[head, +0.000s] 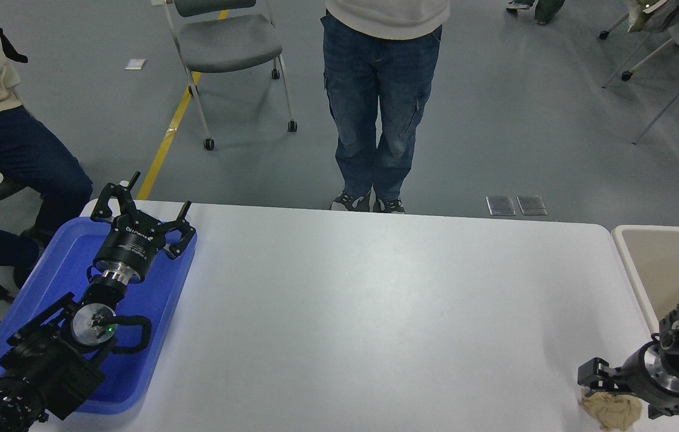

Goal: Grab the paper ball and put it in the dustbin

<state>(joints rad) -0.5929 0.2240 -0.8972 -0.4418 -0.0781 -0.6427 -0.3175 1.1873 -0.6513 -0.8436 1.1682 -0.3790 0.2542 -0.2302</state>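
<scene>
White counter [375, 300] carries your paper ball [610, 411] at its near right corner; your right gripper [615, 393] straddles it, spread to grasp, dustbin [630, 252] just right.

- Beyond my white table [375, 288], grey floor [495, 120] with a yellow line [168, 135] at upper left.
- Grey wheeled chair [225, 42] at top left.
- More chair legs [663, 78] at upper right.

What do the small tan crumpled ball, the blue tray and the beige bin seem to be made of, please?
Small tan crumpled ball: matte paper, by its wrinkles. Shallow blue tray: probably plastic, smooth with a soft sheen. Large beige bin: likely plastic too, with its rounded moulded rim.
</scene>
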